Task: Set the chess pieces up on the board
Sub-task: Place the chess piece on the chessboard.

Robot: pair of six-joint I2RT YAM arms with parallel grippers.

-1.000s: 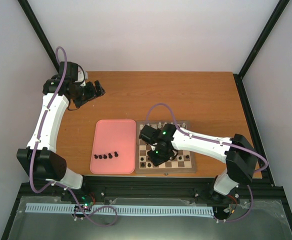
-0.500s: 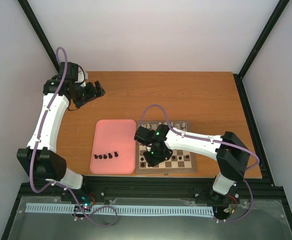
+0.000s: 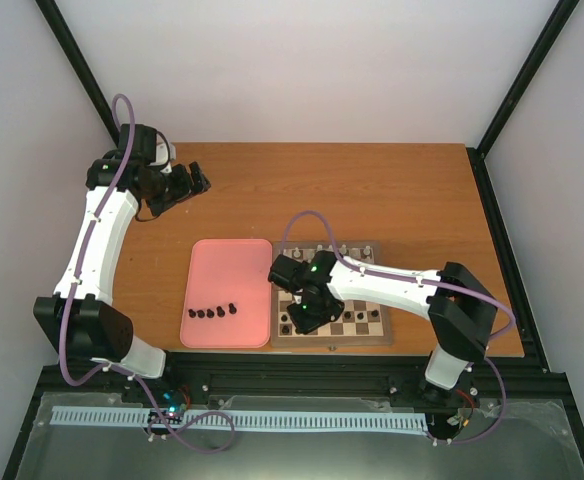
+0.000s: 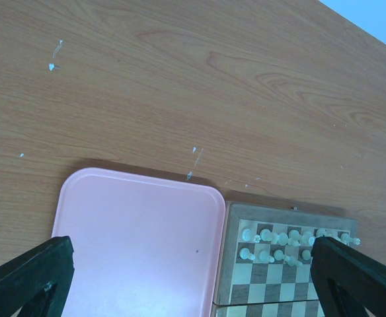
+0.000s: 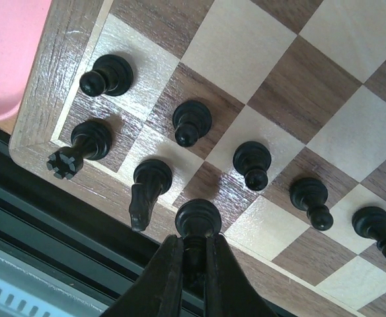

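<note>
My right gripper (image 5: 194,246) is shut on a black chess piece (image 5: 197,221), held at the near row of the board (image 5: 47,105), on the third square from its left corner. A black rook (image 5: 80,146) and a black knight (image 5: 147,188) stand left of it, with black pawns (image 5: 191,123) in the row behind. In the top view the right gripper (image 3: 304,318) is over the board's near-left part (image 3: 377,336). Several black pieces (image 3: 213,312) lie on the pink tray (image 3: 228,270). My left gripper (image 3: 194,180) is open and empty at the far left of the table.
White pieces (image 4: 279,243) stand in two rows along the board's far edge. The pink tray (image 4: 133,244) lies directly left of the board. A black metal rail (image 5: 61,218) runs just past the board's near edge.
The right gripper moved left along the board's near edge one second ago, then held almost still. The left arm has not moved.
</note>
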